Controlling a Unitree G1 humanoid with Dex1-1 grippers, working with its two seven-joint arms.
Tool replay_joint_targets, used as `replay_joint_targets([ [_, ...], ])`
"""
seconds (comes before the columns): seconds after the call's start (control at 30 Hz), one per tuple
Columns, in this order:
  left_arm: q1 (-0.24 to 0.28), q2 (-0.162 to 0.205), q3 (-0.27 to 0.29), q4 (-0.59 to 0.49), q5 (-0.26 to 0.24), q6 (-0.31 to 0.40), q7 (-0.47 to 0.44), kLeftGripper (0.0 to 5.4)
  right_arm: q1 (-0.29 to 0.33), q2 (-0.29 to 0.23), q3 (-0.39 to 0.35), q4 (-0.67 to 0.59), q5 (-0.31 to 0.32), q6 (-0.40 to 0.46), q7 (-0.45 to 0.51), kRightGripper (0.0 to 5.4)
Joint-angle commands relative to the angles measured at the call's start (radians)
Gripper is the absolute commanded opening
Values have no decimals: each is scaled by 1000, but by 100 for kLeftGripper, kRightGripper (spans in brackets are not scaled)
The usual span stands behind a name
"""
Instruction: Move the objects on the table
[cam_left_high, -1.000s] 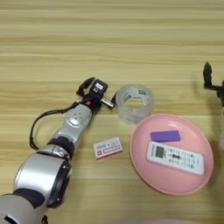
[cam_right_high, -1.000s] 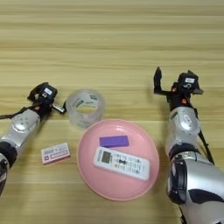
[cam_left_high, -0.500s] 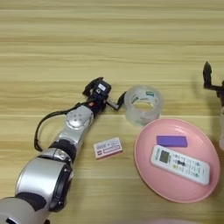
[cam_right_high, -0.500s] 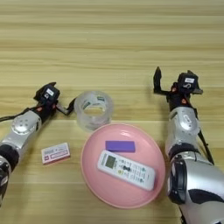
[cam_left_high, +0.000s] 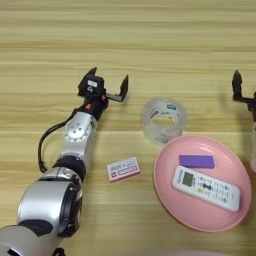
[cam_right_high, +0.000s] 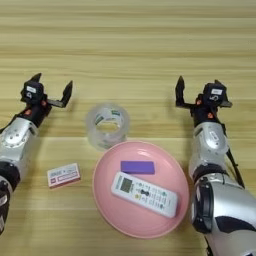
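My left gripper (cam_left_high: 109, 80) stands open well above the table (cam_left_high: 150, 40), left of a clear tape roll (cam_left_high: 164, 119) and apart from it, with nothing between its fingers. A small white-and-red packet (cam_left_high: 123, 169) lies flat nearer to me, beside my left forearm. A pink plate (cam_right_high: 105, 200) holds a white remote (cam_right_high: 144, 192) with a small screen and a purple block (cam_right_high: 137, 167). My right gripper (cam_right_high: 197, 92) is open and empty at the right, beyond the plate.
The tape roll lies flat close to the plate's far-left rim. A black cable (cam_left_high: 44, 145) loops beside my left forearm. Bare wooden planks stretch across the far half of the table.
My left gripper was at the tape roll's left side, nudging it slightly right. It has since risen straight up, still wide open. The right arm has stayed put.
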Motion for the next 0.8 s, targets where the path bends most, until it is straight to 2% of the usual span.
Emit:
replay_joint_targets([
  [0.03,-21,0,26,-10,-25,-27,10,537,-8,-2,-8,-6,13,-8,25,540],
  [0.17,-23,-6,46,-21,-45,-58,10,537,-6,-4,-26,-11,38,-19,63,540],
  [0.33,-21,-11,61,-30,-53,-88,18,537,-5,-4,-67,-26,101,-30,152,540],
  [0.5,-20,-10,62,-31,-53,-102,33,537,3,-3,-66,-50,125,-36,254,540],
  [0.57,-21,-10,63,-29,-55,-97,36,537,12,-8,-54,-75,132,-39,326,540],
  [0.6,-21,-9,62,-30,-55,-98,38,537,24,-15,-43,-102,139,-39,392,540],
  [0.67,-20,-9,62,-31,-54,-100,41,537,56,-39,-12,-159,141,-39,513,540],
  [0.8,-18,-10,63,-36,-56,-107,46,537,132,-99,43,-236,129,-25,679,540],
])
